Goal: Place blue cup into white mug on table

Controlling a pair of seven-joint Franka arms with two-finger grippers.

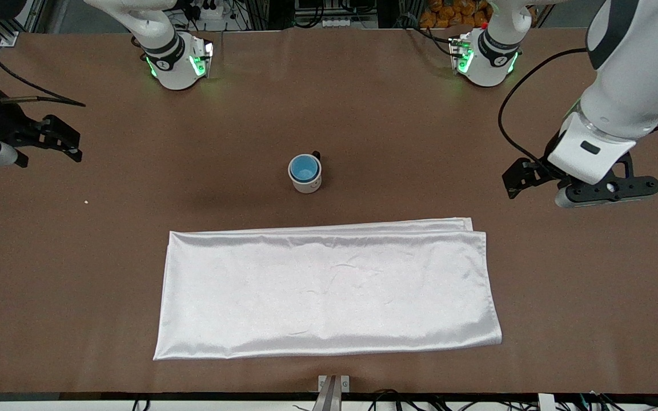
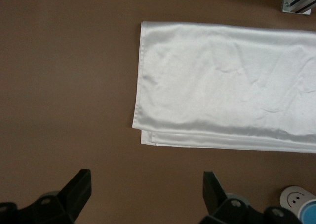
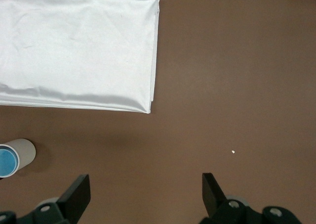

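**A:** Where's your blue cup (image 1: 304,169)?

**B:** You'll find it already nested upright in the white mug (image 1: 306,174), mid-desk (image 1: 397,125), just farther from the front camera than the white satin cloth (image 1: 329,291). The mug's dark handle points toward the arm bases.

**A:** And your tools?

**B:** Your left tool (image 2: 145,187) hovers over bare desk at its own end, fingers spread wide, empty. Your right tool (image 3: 143,187) hovers at the other end, also wide open and empty. The mug sits between them, well apart from both and slightly closer to the left. Judging by this, nothing remains for you to grasp.
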